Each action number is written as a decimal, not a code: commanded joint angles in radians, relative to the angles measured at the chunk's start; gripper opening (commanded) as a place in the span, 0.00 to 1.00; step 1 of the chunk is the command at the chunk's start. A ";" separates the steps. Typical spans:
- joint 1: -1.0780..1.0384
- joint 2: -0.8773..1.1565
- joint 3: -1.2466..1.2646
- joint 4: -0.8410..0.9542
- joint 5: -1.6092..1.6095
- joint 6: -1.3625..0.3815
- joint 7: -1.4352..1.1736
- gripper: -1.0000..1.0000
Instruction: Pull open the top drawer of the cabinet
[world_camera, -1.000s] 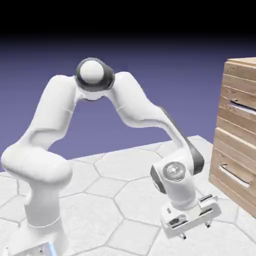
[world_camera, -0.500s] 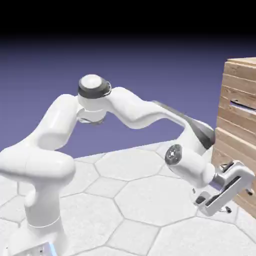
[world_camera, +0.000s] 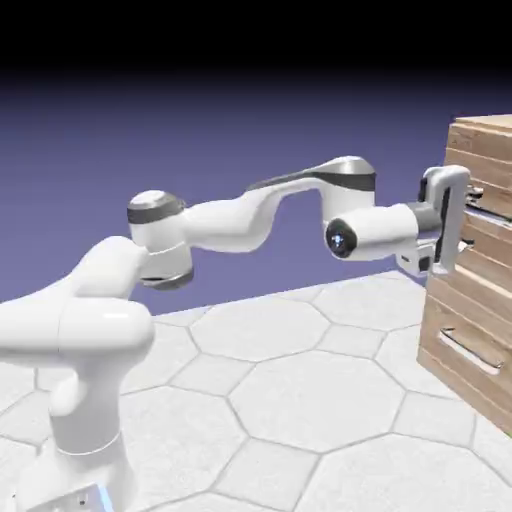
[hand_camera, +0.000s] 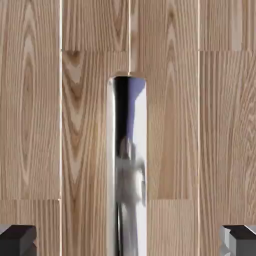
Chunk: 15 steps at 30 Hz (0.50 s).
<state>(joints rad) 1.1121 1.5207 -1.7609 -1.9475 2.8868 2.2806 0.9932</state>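
Exterior view, my gripper (world_camera: 470, 215) level against the top drawer (world_camera: 482, 215) of the cabinet (world_camera: 478, 290), lower drawer (world_camera: 470, 352) shut beneath, hand view alone, fingertips (hand_camera: 17, 239) spread wide, pale handle (hand_camera: 127, 170) between, ungrasped.

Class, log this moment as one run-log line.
gripper: open, straddling handle | top drawer: looks closed | contact: none visible | next: probably close fingers

Arm extended horizontally toward the exterior view's right, elbow raised. Gripper (world_camera: 468, 215) held level, wrist straight; fingertips (hand_camera: 17, 239) were spread wide apart, the drawer handle between them.
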 joint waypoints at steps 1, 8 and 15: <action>-0.022 0.000 0.003 0.036 0.002 0.014 0.004 0.50; -0.038 -0.001 0.006 0.062 0.004 0.024 0.007 0.00; 0.068 0.089 -0.038 -0.145 0.010 -0.075 0.063 0.00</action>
<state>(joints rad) 1.1797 1.6093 -1.7990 -2.0927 2.8975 2.2058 1.0537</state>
